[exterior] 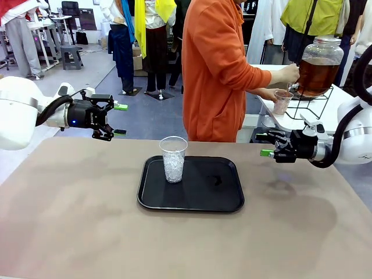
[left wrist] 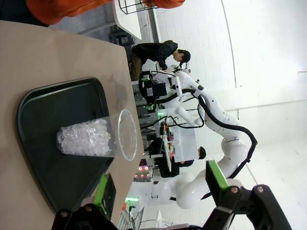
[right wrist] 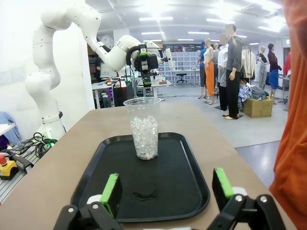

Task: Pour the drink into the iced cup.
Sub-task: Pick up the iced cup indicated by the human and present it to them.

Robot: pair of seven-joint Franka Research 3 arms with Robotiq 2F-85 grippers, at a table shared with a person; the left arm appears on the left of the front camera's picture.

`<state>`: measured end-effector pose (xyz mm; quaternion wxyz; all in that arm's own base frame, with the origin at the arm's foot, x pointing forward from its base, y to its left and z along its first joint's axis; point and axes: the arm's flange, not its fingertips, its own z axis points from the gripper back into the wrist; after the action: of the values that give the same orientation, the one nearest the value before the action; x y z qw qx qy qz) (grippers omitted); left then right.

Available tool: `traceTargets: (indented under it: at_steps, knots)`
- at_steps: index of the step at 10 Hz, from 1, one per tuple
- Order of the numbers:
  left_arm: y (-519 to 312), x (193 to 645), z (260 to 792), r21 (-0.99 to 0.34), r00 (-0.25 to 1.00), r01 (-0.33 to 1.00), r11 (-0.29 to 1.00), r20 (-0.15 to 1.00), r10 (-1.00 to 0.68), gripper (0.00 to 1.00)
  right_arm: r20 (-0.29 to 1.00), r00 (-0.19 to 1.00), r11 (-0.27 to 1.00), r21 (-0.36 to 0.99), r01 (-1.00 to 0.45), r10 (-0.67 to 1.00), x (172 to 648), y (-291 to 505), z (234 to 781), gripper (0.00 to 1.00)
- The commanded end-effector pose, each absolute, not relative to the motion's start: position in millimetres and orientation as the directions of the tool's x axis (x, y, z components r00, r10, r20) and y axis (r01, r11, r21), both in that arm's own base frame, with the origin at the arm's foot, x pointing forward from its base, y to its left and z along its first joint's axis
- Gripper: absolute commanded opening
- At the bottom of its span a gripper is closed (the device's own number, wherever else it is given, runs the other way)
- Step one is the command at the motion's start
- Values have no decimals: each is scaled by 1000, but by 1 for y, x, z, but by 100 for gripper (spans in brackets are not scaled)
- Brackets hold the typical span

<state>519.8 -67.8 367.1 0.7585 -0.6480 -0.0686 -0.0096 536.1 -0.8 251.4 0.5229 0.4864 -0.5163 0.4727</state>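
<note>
The iced cup [exterior: 173, 160], clear plastic and half full of ice, stands upright on the left part of a black tray [exterior: 221, 195]. My left gripper [exterior: 120, 120] hovers open above the table's far left edge. My right gripper [exterior: 264, 145] hovers open at the right, facing the tray. The amber drink fills a glass dispenser jar [exterior: 318, 70] on a side table behind; a person in orange holds a small cup [exterior: 282, 102] under its tap. The left wrist view has the iced cup [left wrist: 93, 139] ahead of open fingers [left wrist: 103, 196]. The right wrist view has the cup [right wrist: 144, 127] beyond the open gripper [right wrist: 167, 188].
A small dark mark lies on the tray [right wrist: 144, 195] near my right gripper. The tan table [exterior: 87, 232] has wide free room around the tray. The person's orange top [right wrist: 292, 143] is close behind the table. The dispenser rests on a black wire stand [exterior: 311, 106].
</note>
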Motion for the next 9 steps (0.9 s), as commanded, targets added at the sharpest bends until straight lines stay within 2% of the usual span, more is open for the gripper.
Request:
traceTargets:
  at_steps: [1, 9]
  knots:
    - [-67, 518, 369, -981, 990, 108, 160, 121, 75, 100, 1000, 15, 82, 16, -996, -12, 537, 1, 254, 100]
    - [-67, 518, 369, -981, 990, 108, 160, 121, 75, 100, 1000, 15, 82, 16, -996, -12, 537, 1, 254, 100]
